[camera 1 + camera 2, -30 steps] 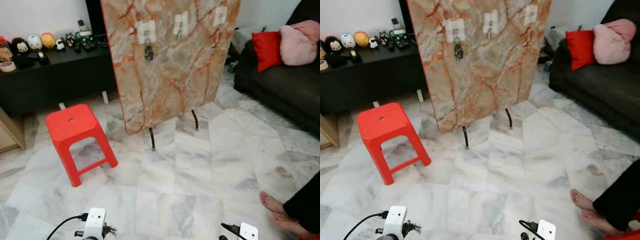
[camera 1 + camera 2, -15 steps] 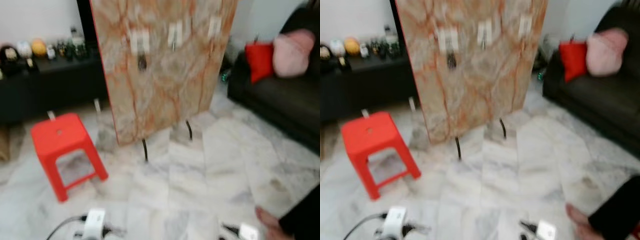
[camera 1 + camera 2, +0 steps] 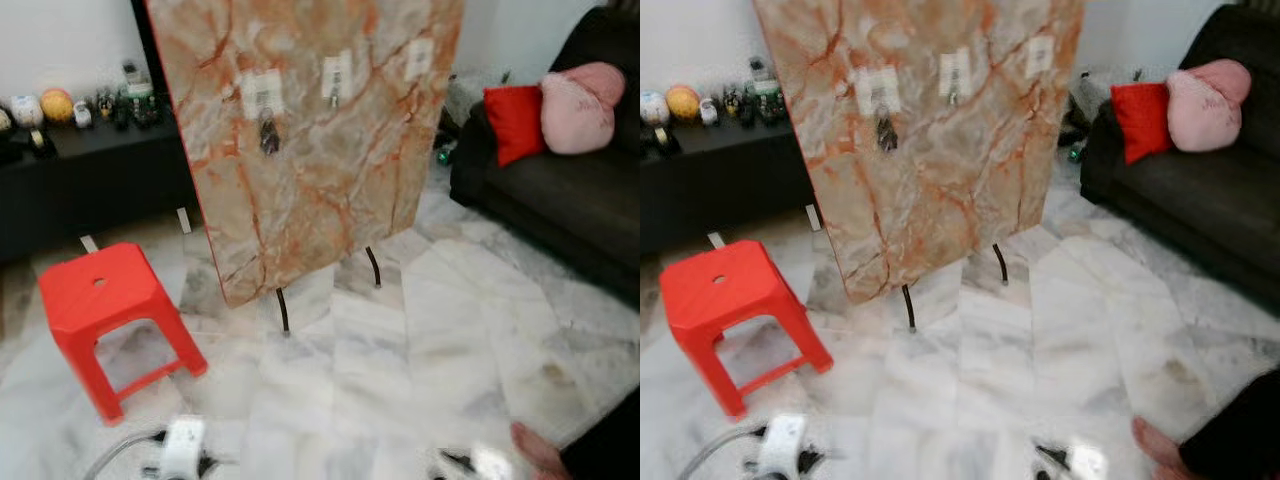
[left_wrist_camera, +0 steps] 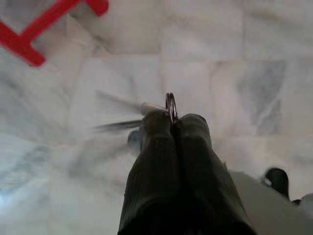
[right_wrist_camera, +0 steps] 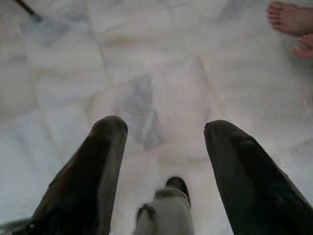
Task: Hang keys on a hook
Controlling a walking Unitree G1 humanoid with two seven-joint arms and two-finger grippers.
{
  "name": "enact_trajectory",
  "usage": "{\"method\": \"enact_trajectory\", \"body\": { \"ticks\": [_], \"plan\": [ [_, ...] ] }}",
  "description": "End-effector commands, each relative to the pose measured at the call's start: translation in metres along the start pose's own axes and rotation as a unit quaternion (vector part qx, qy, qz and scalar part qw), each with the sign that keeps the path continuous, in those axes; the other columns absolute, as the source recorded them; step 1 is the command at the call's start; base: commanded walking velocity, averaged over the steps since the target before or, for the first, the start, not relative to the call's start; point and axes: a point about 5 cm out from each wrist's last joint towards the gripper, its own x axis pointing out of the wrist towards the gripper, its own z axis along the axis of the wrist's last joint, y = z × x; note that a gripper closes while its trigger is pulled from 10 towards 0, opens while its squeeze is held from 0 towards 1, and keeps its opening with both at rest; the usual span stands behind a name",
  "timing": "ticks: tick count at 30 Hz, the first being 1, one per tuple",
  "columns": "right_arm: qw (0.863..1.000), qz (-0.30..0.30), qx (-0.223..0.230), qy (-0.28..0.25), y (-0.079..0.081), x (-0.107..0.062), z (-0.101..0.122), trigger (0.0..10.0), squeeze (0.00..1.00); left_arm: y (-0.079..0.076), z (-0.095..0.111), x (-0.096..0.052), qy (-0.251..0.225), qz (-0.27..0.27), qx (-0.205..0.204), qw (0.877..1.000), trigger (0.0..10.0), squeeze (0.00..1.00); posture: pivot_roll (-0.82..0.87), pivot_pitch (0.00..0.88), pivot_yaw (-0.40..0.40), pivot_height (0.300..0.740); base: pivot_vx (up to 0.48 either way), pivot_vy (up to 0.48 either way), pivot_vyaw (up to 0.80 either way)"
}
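A marble-patterned board [image 3: 310, 150] stands on thin black legs ahead of me. It carries three white hook plates. A dark bunch of keys [image 3: 268, 135] hangs from the left hook plate [image 3: 263, 92]. The middle hook plate [image 3: 336, 76] holds something small, and the right hook plate [image 3: 419, 58] is bare. In the left wrist view my left gripper [image 4: 173, 119] is shut on a metal key ring [image 4: 170, 104] that sticks out past its tips, well above the floor. My right gripper [image 5: 166, 128] hangs open above the floor tiles with nothing between its fingers.
A red plastic stool [image 3: 100, 300] stands left of the board. Behind it is a black cabinet [image 3: 100, 175] topped with toys. A dark sofa [image 3: 570, 200] with a red cushion [image 3: 515, 122] and a pink cushion [image 3: 577, 105] is on the right. A person's bare foot [image 3: 535, 447] rests at lower right.
The whole picture has shifted: board and stool now sit further left and the view is blurred at the bottom, so the camera has moved. Both arms stay well above the floor.
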Motion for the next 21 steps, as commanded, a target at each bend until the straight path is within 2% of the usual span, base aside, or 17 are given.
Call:
{"method": "enact_trajectory", "body": {
  "ticks": [1, 21],
  "plan": [
    [1.0, -0.021, 0.001, 0.006, -0.0138, -0.0025, -0.0042, 10.0, 0.0, -0.0098, 0.0063, 0.0028, -0.008, -0.013, -0.004, 1.0, 10.0, 0.0, -0.01, 0.0, -0.043, 0.74, 0.311, 0.0, 0.0],
    [1.0, -0.019, -0.001, 0.011, -0.0099, -0.0023, -0.0064, 10.0, 0.0, -0.0074, 0.0056, 0.0025, -0.004, -0.011, 0.004, 1.0, 10.0, 0.0, -0.01, 0.0, -0.028, 0.74, 0.323, 0.0, 0.0]
  ]
}}
